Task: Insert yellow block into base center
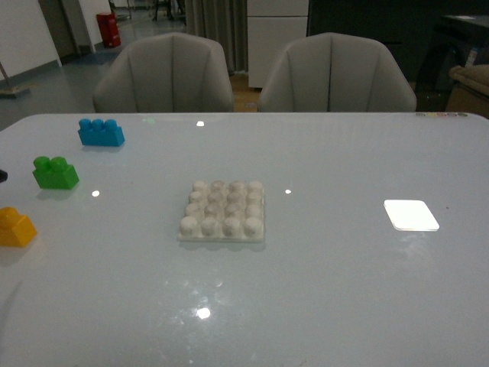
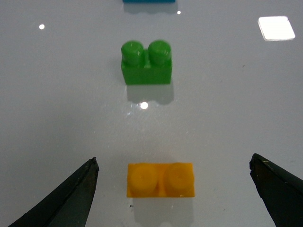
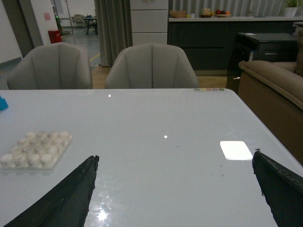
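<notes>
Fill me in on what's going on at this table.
The robot appears to be lining up to grab the yellow block. Its left gripper is open, with the fingers flanking the block but not touching it. The block lies on the table near the green brick. The base sits mid-table with nothing inserted yet. The right gripper is open and empty.

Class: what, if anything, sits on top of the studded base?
Nothing sits on the base; all its studs show bare. The yellow block rests on the table, apart from it. The table beneath the base is bare.
</notes>
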Robot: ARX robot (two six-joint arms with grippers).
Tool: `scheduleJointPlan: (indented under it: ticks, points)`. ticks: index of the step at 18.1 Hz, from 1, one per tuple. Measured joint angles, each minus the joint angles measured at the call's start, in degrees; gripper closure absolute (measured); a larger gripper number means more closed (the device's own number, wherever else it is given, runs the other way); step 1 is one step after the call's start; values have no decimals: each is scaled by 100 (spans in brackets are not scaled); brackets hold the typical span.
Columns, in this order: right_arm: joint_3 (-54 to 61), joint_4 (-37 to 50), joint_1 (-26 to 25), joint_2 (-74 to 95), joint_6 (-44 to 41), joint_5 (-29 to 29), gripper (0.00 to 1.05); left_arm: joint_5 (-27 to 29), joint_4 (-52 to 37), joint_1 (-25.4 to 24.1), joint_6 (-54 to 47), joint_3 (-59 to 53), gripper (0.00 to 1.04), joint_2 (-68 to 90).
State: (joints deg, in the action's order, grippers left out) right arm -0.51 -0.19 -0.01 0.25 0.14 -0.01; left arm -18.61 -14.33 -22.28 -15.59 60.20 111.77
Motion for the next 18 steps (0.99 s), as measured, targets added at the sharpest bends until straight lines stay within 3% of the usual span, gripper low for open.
scheduleJointPlan:
  ticks: [5,12,18]
  points:
    - [0,-2,0,0,0,0,6,136,474,-179,-352,278,7,442]
    - [0,-2,0,0,0,0,6,-494,592,-39,-385,332,7,496]
    - [0,0,0,0,0,0,6,-411,551,13,-516,219,7,603]
